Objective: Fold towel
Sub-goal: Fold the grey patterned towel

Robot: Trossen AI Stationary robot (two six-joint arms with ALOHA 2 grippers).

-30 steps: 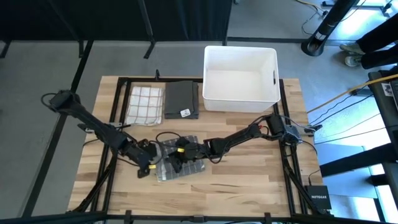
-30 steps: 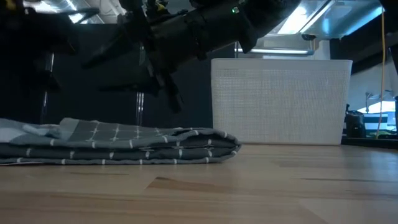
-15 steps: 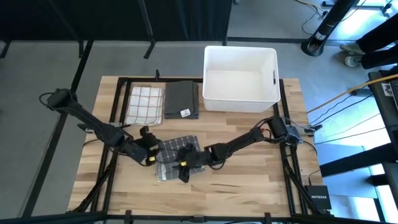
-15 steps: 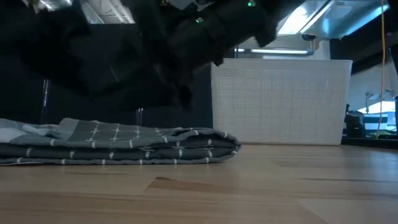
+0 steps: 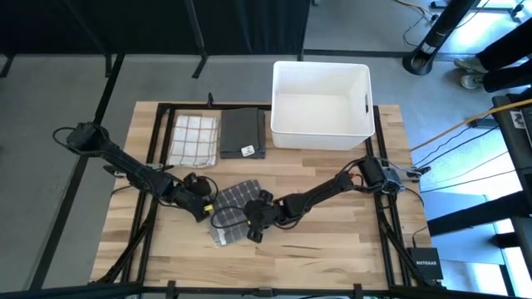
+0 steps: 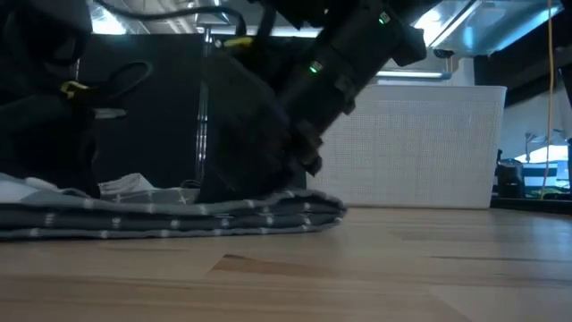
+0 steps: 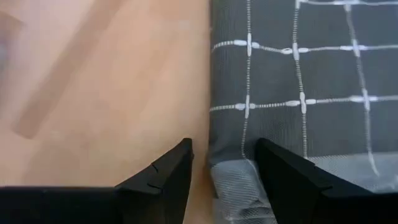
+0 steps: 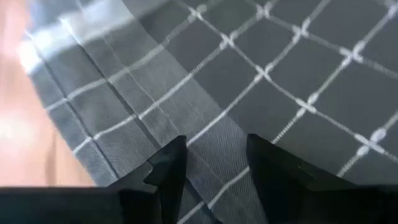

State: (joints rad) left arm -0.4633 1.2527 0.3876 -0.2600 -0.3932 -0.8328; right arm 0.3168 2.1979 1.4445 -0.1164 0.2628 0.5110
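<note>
Towel (image 5: pixel 231 214) flat on bench (image 5: pixel 332 224), about midway front to back, left of centre. Left gripper (image 5: pixel 202 207) at towel's left edge, fingers straddling that edge. Right gripper (image 5: pixel 249 224) over towel's right front part. Bin (image 5: pixel 322 105) at back edge, right of centre. 2 folded cloths side by side at back edge, left of bin: folded cloth with tag (image 5: pixel 243 134) just beside bin, checked folded cloth (image 5: pixel 193 139) left of it.

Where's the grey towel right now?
In the high view the grey towel lies around the middle of the table, between the left gripper and right gripper.
</note>
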